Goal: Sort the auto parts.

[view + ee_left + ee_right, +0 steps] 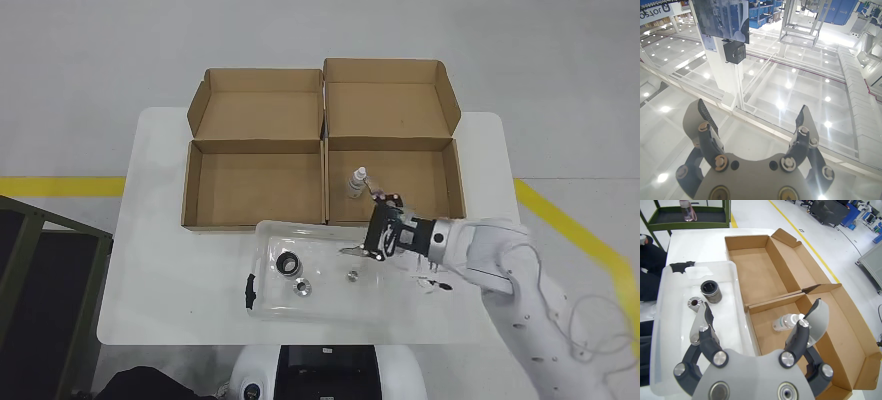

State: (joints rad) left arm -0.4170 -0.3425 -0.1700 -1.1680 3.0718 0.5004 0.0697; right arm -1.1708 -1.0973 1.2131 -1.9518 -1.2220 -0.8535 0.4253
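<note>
A clear plastic bin (270, 235) at the table's front holds a black linear bearing (289, 264) (710, 291), a silver slotted cylinder (302, 288) (694, 303) and a small metal part (352, 275). A white bottle (357, 181) (784, 322) lies in the right cardboard box (440, 185) (846, 323). My right gripper (362, 228) (762, 303) is open and holds nothing. It hangs over the seam between bin and right box, with one finger above each. The left cardboard box (255, 188) (757, 262) holds nothing. My left gripper (753, 117) is open, holds nothing and points up at a ceiling.
Both boxes stand side by side at the back of the white table (150, 250), lids folded open away from me. Black tape (250, 290) marks the bin's left end. A small dark object (436, 285) sits by the bin's right end. A green cart (687, 217) stands beyond the table.
</note>
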